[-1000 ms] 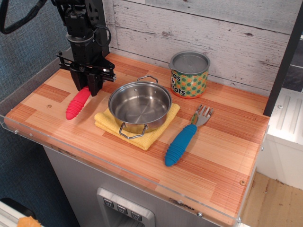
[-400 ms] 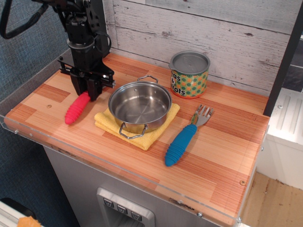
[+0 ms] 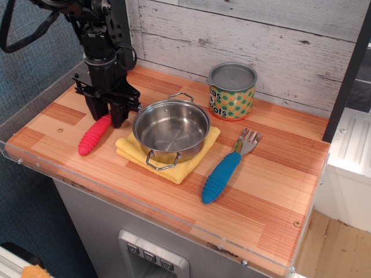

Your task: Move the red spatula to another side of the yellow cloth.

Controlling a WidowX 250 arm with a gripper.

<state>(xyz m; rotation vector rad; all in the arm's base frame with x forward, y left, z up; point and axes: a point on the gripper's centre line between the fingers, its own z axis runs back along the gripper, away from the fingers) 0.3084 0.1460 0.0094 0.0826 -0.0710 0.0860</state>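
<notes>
The red spatula (image 3: 93, 135) lies on the wooden counter, left of the yellow cloth (image 3: 189, 164). Only its red ribbed handle shows. Its metal head is hidden behind my gripper (image 3: 106, 114). The gripper points straight down over the handle's upper end. Its two black fingers (image 3: 93, 108) stand apart on either side of the handle, so it is open and the spatula rests on the counter. The cloth lies folded under a steel pot (image 3: 171, 130).
A blue-handled metal fork (image 3: 224, 172) lies right of the cloth. A patterned tin can (image 3: 232, 91) stands at the back by the plank wall. A clear plastic rim (image 3: 35, 165) edges the counter at the left and front.
The gripper came down and slightly left with the spatula, set the handle on the counter, and its fingers spread apart.
</notes>
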